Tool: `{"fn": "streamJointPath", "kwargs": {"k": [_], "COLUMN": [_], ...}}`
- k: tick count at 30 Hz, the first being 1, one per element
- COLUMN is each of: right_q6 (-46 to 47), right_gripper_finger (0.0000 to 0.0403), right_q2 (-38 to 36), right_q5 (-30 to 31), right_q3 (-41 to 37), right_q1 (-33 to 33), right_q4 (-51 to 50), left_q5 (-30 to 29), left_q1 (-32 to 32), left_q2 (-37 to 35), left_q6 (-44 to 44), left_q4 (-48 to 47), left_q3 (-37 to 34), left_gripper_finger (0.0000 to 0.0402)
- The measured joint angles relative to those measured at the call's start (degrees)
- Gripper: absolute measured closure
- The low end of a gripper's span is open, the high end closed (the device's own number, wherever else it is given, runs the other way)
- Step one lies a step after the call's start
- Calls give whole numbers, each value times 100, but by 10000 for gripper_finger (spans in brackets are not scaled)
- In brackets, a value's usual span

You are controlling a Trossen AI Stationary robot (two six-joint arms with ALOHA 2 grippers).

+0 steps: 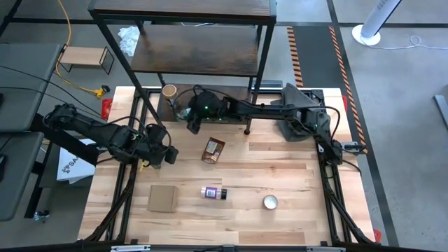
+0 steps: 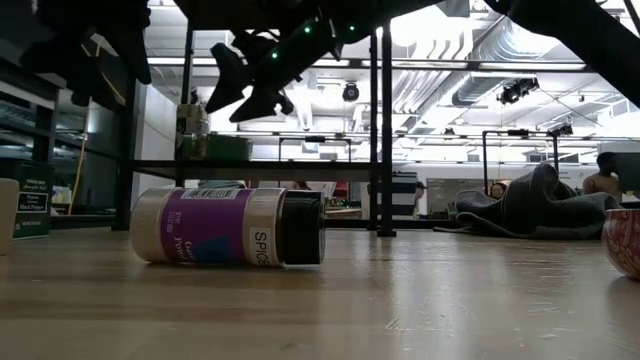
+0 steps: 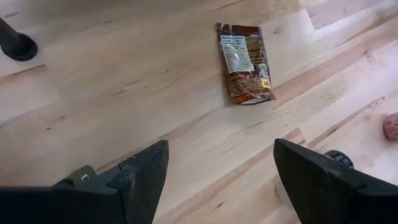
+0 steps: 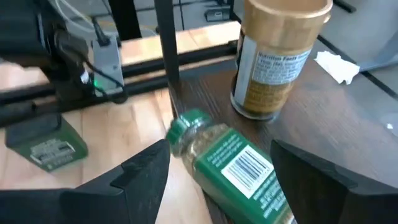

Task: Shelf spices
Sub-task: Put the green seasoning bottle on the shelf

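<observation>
My right gripper (image 4: pixel 221 186) is open over the shelf's (image 1: pixel 210 49) lowest dark board (image 4: pixel 323 124). Its fingers are still short of the green-lidded jar (image 4: pixel 230 165), which lies on its side on that board. The tan-lidded jar (image 4: pixel 280 56) stands upright on the board just beyond it (image 1: pixel 169 91). My left gripper (image 3: pixel 221 180) is open above the table's left half (image 1: pixel 164 154), touching nothing. The brown-orange pouch (image 3: pixel 244 62) lies flat on the table ahead of it (image 1: pixel 213 150). The purple-white labelled jar (image 2: pixel 225 226) lies on its side on the table (image 1: pixel 213 192). A small green-labelled tin (image 4: pixel 46 146) sits on the table by the shelf.
A cardboard box (image 1: pixel 162 198) and a round red-patterned can with a silvery top stand on the near part of the table. The shelf's thin black legs (image 4: pixel 165 62) stand close to the right gripper. A small pale wood stand (image 1: pixel 85 57) sits off the table, far left.
</observation>
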Motion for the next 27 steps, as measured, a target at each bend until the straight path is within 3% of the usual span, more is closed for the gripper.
{"fn": "streamJointPath", "kwargs": {"k": [8,11,21,27], "right_q6": [-1,375,1866,2156], "right_gripper_finger": [128,128,128,133], "right_q2": [4,66,277,321], "right_q5": [-85,-98,812,633], "right_q3": [0,4,4,11], "right_q1": [-106,-177,-207,-192], "right_q4": [228,248,362,-208], "left_q5": [-36,-47,-387,-142], "left_q1": [-2,-2,-25,-188], "left_q2": [2,37,646,1097], "left_q6": [-5,76,461,431], "left_q4": [38,262,1045,1269], "left_q3": [0,0,0,0], "left_gripper_finger": [115,115,115,115]}}
